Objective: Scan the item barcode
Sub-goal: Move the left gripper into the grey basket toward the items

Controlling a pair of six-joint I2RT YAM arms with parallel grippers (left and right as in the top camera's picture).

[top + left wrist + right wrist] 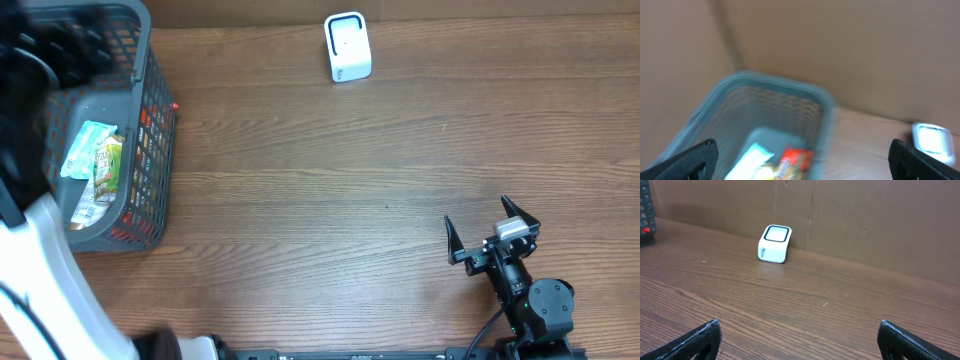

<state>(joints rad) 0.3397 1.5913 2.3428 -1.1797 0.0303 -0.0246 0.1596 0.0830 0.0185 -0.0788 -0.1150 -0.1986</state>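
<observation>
My left tool [802,161] hangs above the grey mesh basket [152,150] at the left end of the wooden worktop [330,190]. Its two dark fingers stand wide apart at the bottom corners of my left wrist view, with nothing between them. That view is blurred, but it shows the basket's rounded rim below and some snack packets [95,165] lying on the basket floor. One packet is pale blue and white, one is green and yellow, and one shows red. From overhead the packets lie together against the basket's right side, overlapping one another. I cannot read any printing or pick out a barcode on them.

The white barcode scanner [348,47] stands upright at the far edge of the worktop, near the middle and just in front of the cardboard wall [865,215]. It is well apart from the basket. Its dark-framed window faces upward.

My right tool [492,232] sits low at the near right of the worktop and points toward the scanner. Its fingers are also spread wide and hold nothing. In my right wrist view both fingertips show at the bottom corners, with bare wood between them and the scanner far ahead to the left.
</observation>
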